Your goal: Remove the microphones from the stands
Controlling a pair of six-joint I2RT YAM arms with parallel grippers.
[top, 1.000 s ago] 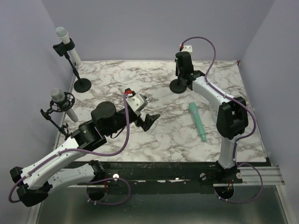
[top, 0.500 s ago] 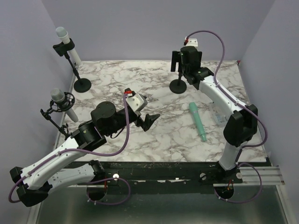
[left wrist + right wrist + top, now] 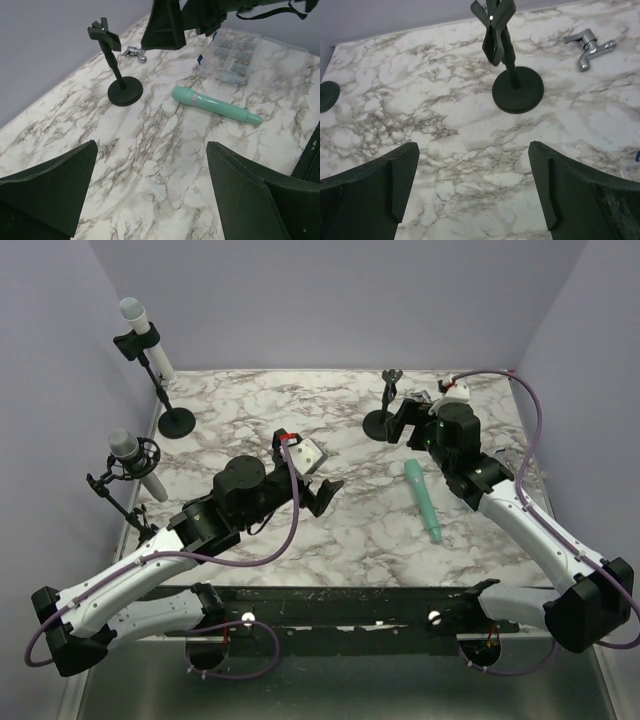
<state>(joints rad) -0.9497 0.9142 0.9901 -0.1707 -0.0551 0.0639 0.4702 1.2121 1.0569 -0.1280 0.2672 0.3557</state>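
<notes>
So the teal microphone (image 3: 421,500) is lying flat on the counter (image 3: 300,400), near the black stand (image 3: 381,418) but not touching it. The stand is upright at the back and its clip has nothing in it. The right hand (image 3: 405,420) sits just beside the stand, fingers spread wide, holding nothing. The left hand (image 3: 322,495) is spread and empty too, off to the mic's left. A little metal tap handle (image 3: 589,44) lies near the stand's base, and there's a clear plastic box (image 3: 235,55) too. Two other mics (image 3: 150,350) (image 3: 135,465) sit clipped in stands along the left edge.
</notes>
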